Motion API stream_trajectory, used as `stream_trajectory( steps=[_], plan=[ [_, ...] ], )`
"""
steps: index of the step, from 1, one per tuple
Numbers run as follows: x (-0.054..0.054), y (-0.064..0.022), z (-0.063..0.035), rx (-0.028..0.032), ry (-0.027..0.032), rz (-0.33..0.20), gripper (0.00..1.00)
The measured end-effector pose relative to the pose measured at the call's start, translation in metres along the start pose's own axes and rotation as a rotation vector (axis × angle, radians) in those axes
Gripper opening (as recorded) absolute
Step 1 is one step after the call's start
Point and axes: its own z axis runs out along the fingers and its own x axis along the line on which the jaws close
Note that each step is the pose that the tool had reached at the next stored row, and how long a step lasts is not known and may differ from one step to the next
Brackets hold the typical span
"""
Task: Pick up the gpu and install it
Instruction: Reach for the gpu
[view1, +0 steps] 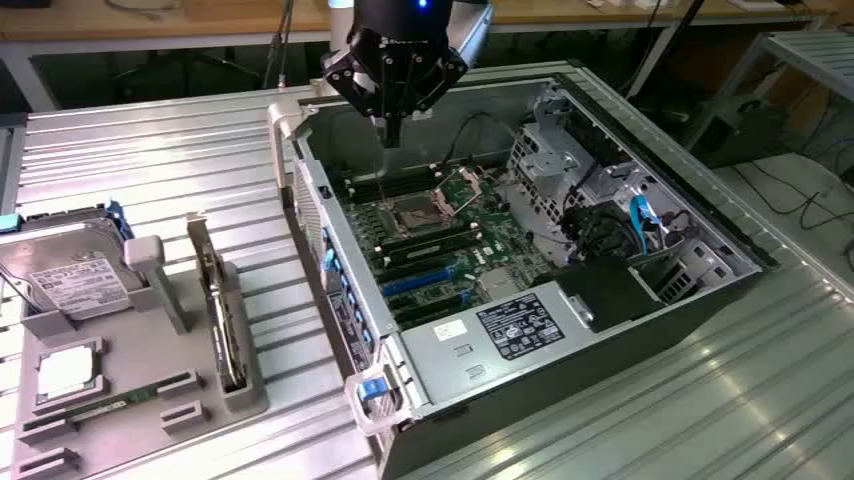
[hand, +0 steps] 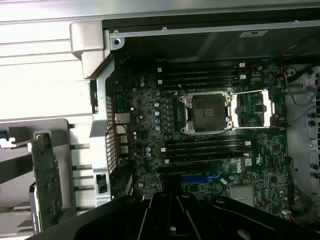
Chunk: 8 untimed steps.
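Claw (view1: 391, 138), closed, over Dell-branded motherboard (hand: 150, 130)

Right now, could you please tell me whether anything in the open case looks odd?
The CPU socket looks empty, with its metal retention frame swung open beside it; nothing else looks askew or damaged.

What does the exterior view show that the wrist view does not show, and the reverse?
The exterior view adds the silver hard drive with white label and the grey metal box with black label. The wrist view adds the white Dell lettering on the green motherboard. Both share the thin upright gpu card in its grey holder and the open square metal processor socket.
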Motion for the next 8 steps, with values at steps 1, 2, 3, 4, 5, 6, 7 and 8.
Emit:
stream_trajectory(
  steps=[1,2,3,4,5,6,7,8],
  plan=[
    [0.0006,0.0,-0.0001,0.0002,0.0,0.0,0.11],
    [0.0028,-0.0003,-0.0001,0.0,0.0,0.0,0.11],
    [0.0041,-0.0005,-0.0002,0.0001,0.0,0.0,0.11],
    [0.0052,-0.0006,-0.0001,0.0,0.0,0.0,0.11],
    [0.0062,-0.0007,-0.0002,-0.0001,0.0,0.0,0.11],
    [0.0071,-0.0008,-0.0002,0.0,0.0,0.0,0.11],
    [0.008,-0.001,-0.0002,0.0,0.0,0.0,0.11],
    [0.0098,-0.0011,-0.0003,0.0,0.0,0.0,0.11]
  ],
)
